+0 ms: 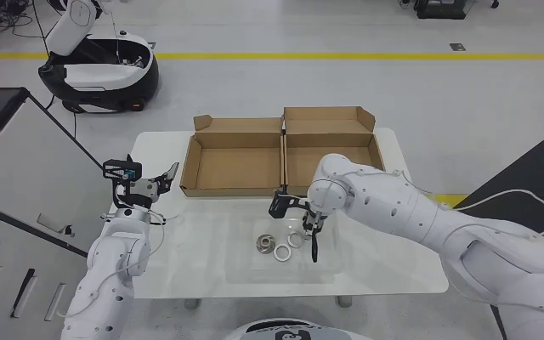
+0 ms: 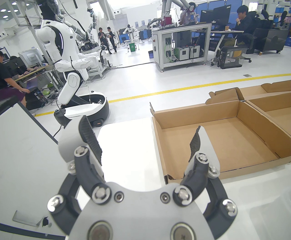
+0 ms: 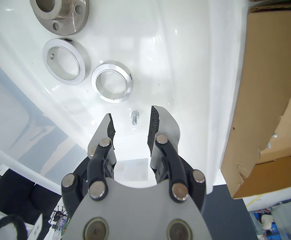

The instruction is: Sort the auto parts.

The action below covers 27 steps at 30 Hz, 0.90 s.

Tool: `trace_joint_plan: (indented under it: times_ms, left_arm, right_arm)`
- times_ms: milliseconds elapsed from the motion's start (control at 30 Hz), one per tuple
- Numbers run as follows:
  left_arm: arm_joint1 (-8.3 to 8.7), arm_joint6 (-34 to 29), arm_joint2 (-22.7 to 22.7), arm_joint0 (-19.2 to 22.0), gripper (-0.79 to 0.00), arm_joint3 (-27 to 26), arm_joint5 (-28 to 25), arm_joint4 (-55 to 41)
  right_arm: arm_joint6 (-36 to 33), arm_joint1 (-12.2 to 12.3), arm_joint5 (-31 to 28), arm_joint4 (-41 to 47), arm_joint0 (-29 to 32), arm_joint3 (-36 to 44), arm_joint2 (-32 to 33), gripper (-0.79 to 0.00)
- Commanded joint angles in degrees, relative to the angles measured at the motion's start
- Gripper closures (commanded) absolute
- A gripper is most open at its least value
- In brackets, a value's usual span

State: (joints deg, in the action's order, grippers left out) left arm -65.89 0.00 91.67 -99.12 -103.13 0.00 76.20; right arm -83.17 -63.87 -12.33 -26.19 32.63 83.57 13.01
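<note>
A metal flange [image 1: 266, 244] [image 3: 59, 14], two aluminium rings [image 1: 280, 253] [image 1: 295, 240] [image 3: 66, 61] [image 3: 111, 81] and a small bolt [image 3: 134, 118] lie near the middle of the white table [image 1: 204, 255]. My right gripper [image 1: 312, 243] [image 3: 131, 112] hangs open just above the table, its fingers on either side of the bolt and not touching it. The rings and flange lie just beyond its fingertips. My left gripper [image 1: 158, 183] [image 2: 141, 122] is open and holds nothing. It is raised at the table's left edge, facing the left box.
Two open cardboard boxes stand side by side at the back of the table, the left box [image 1: 234, 168] [image 2: 216, 141] and the right box [image 1: 327, 157] [image 3: 266, 91], the left one empty and the right one with a few small bolts in it. A wheeled robot base [image 1: 102, 76] stands on the floor behind the table.
</note>
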Motion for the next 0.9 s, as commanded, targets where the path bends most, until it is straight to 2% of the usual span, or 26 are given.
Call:
trace_joint_plan:
  times_ms: [0,867]
  left_arm:
    - [0.0,0.0,0.0,0.0,-0.785,0.0,0.0,0.0]
    - [0.0,0.0,0.0,0.0,-0.785,0.0,0.0,0.0]
  right_arm:
    - [-0.2,-0.12,0.01,-0.1,0.12,-0.38,0.09,-0.345]
    - [-1.82,0.13,0.41,-2.07,3.51,-0.8,2.36,-0.252]
